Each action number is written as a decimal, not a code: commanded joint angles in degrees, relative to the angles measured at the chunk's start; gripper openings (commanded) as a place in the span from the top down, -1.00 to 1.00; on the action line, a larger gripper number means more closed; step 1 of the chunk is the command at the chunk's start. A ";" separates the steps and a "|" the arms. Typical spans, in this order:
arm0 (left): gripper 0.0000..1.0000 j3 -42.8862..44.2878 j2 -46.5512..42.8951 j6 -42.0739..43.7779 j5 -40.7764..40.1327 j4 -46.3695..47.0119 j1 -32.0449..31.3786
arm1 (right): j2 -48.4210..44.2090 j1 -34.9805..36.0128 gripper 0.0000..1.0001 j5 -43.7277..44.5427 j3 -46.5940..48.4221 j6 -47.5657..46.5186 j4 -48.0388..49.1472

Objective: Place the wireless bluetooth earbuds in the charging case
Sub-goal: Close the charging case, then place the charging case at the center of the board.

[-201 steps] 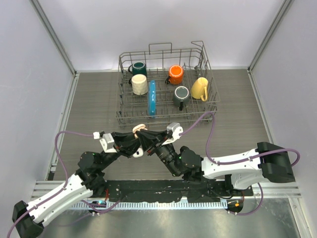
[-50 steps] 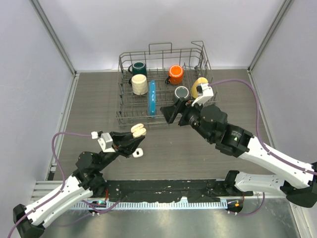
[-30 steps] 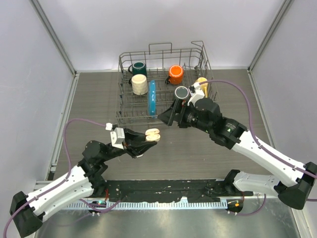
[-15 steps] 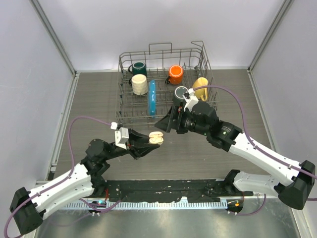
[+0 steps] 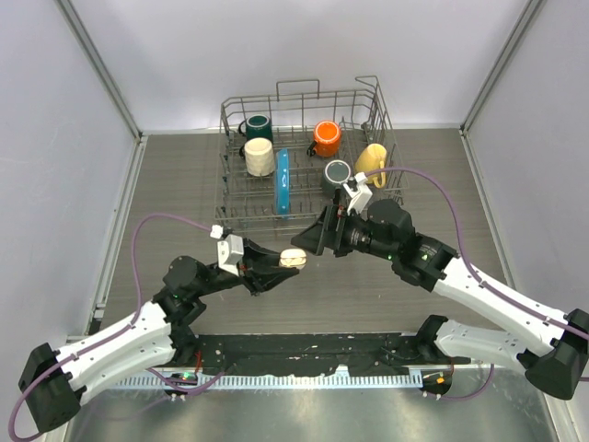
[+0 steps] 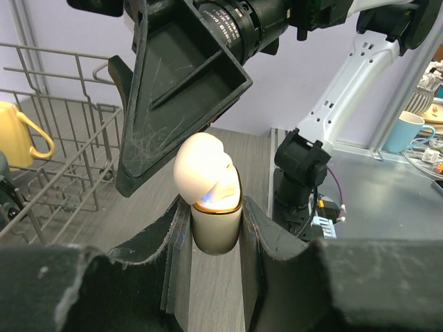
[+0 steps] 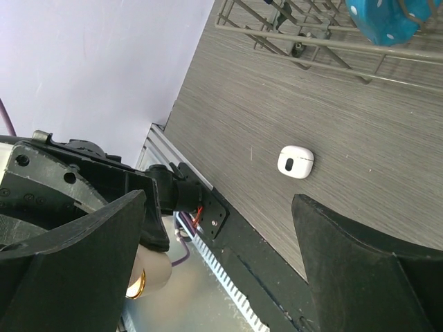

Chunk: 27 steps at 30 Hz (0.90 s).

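My left gripper (image 5: 279, 268) is shut on the charging case (image 5: 293, 259), a beige capsule with a gold rim, held above the table. In the left wrist view the case (image 6: 216, 232) stands upright between my fingers with its lid (image 6: 197, 162) tipped open and a blue light inside. My right gripper (image 5: 310, 241) hangs open just right of the case, and one broad black finger (image 6: 180, 97) looms over it. Through the open right gripper (image 7: 220, 200), a small white earbud (image 7: 295, 161) case with a dark oval mark lies on the table. The beige case (image 7: 149, 277) shows at lower left there.
A wire dish rack (image 5: 304, 97) stands at the back, holding green (image 5: 259, 126), cream (image 5: 259, 157), orange (image 5: 327, 138), grey (image 5: 337, 172) and yellow (image 5: 371, 164) mugs plus a blue item (image 5: 282, 181). The black base rail (image 5: 304, 354) runs along the near edge.
My left gripper carried the case a little to the right. The right gripper came down and toward it, so the two now nearly meet.
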 commanded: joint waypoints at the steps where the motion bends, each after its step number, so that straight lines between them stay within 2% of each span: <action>1: 1.00 2.00 0.15 -0.83 -0.32 4.01 -0.27 | -1.60 -0.19 -0.84 -0.96 -0.73 -0.25 3.01; 11: 1.00 2.27 1.56 -1.79 -3.04 3.92 -0.36 | -1.59 -0.11 -0.83 -2.72 -0.73 -3.24 0.11; 14: 1.00 2.53 2.09 -2.58 -4.01 3.31 -0.36 | -2.12 -0.19 -0.83 -0.80 -0.73 -3.77 -1.21; 17: 1.00 4.11 3.14 -3.64 -5.59 -2.20 -0.44 | -3.26 -0.11 -0.83 9.37 -0.55 -1.59 -5.59; 19: 1.00 6.03 4.02 -5.30 -6.81 -5.73 -0.36 | -5.19 -0.19 -0.83 21.90 -1.16 1.31 -10.42; 22: 1.00 9.47 6.82 -8.46 -8.14 -14.87 -0.44 | -9.76 -0.19 -0.85 32.39 -2.74 6.50 -14.74; 27: 1.00 13.68 13.32 -12.51 -9.29 -25.95 -1.23 | -18.02 -0.11 -0.86 39.72 -6.53 11.17 -16.24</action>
